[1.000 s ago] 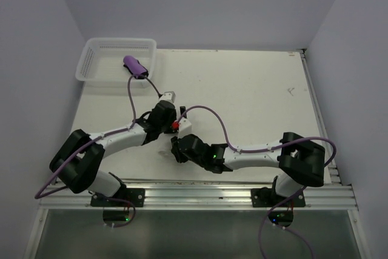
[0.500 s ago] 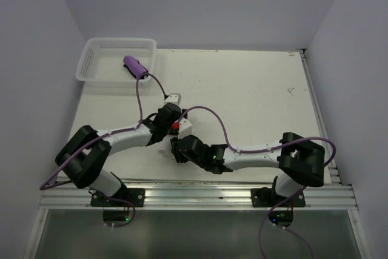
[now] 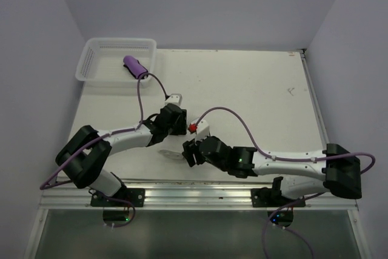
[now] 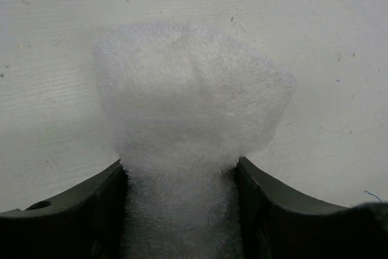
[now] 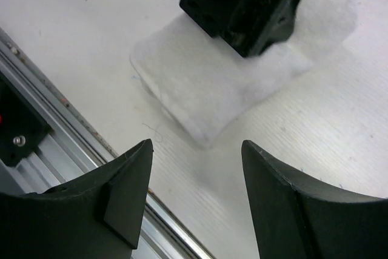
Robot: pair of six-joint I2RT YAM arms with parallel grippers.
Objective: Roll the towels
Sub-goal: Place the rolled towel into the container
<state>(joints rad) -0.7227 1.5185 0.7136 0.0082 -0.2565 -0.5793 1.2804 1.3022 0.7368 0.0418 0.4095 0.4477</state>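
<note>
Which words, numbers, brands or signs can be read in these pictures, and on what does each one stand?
None: no word, number or brand can be read in any view.
The white towel, the purple towel and the basket show no label.
A small dark mark on the table is too small to read.

Even diffuse light; faint shadows; white towel (image 4: pixel 188 107) nearly washed out; near jaws soft-focus.

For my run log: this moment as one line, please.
left gripper: closed on white towel | right gripper: open, empty | purple towel: rolled, in basket
</note>
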